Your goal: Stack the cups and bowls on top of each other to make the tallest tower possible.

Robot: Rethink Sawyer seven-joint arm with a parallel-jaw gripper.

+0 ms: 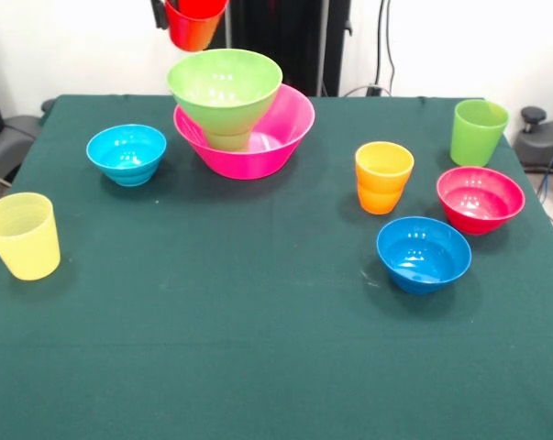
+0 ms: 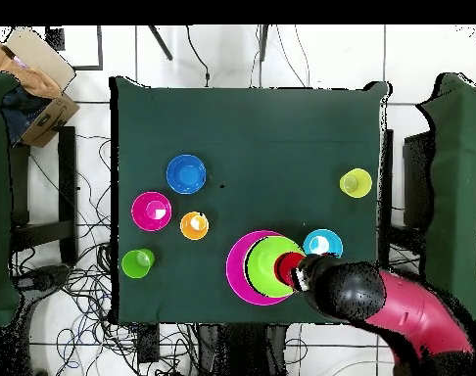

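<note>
Holding red cup [image 1: 194,22] aloft, pincer [image 1: 171,13] above lime green bowl [image 1: 225,84].

Medium bowl [image 1: 225,89] on small cup [image 1: 228,139] inside large bowl [image 1: 276,137].

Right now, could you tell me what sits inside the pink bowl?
A pale green cup stands in the pink bowl, carrying the lime bowl. That bowl covers the cup's top, so I cannot see how it rests there.

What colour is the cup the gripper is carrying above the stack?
Red; the red cup shows best in the front view, above the lime green bowl.
</note>
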